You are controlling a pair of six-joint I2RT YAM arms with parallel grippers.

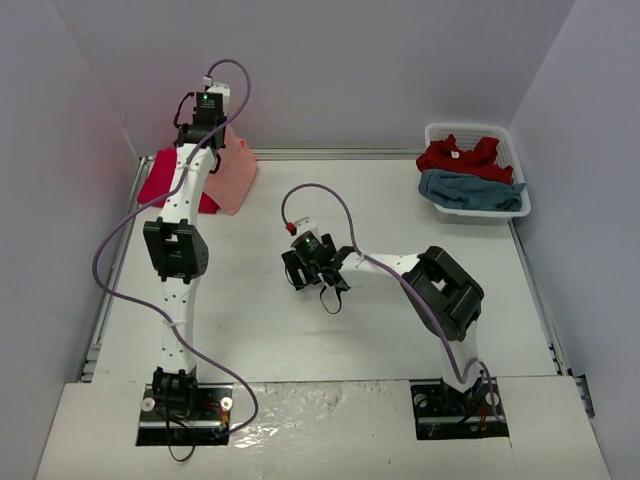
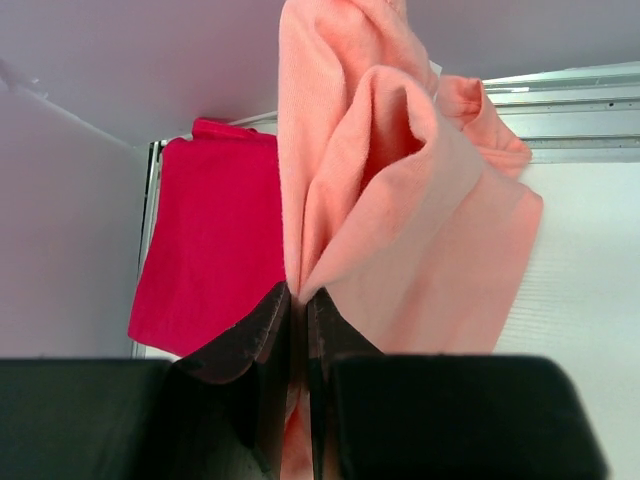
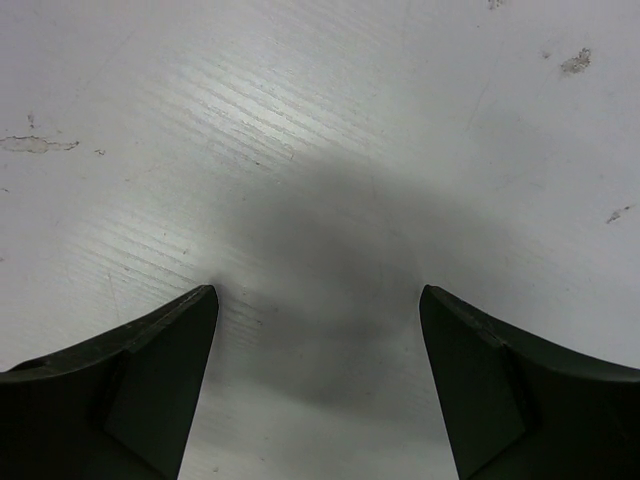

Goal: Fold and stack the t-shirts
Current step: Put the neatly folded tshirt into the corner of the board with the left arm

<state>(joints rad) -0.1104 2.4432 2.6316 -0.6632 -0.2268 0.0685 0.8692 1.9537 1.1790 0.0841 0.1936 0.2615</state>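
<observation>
The left gripper [image 2: 298, 300] is clenched on the salmon t-shirt [image 2: 400, 200]. Its two dark fingers are pressed nearly together, with a thin fold of the cloth squeezed in the slit between them. From that pinch the shirt spreads out in loose, bunched folds and hangs free from the raised gripper. Whether its lower edge rests on the table [image 1: 300, 330] cannot be told. Just beside the hanging cloth, on the side away from the white basket [image 1: 470, 127], a crimson t-shirt [image 2: 210, 260] lies flat on the table as a neat folded rectangle, and in the top view the salmon cloth overlaps its edge. Both shirts are well apart from the basket, at the opposite end of the same far edge of the table. The right gripper [image 3: 318, 300] is released, its fingers spread wide with nothing between them. Only the bare, scuffed table surface and the gripper's own shadow show below. It hovers low near the middle of the table, well apart from the basket, to its left and nearer the arm bases. Inside the basket a crumpled red t-shirt [image 1: 460, 158] fills the far part. A teal t-shirt [image 1: 470, 190] is heaped in the near part, touching the red one and sagging over the near rim.
</observation>
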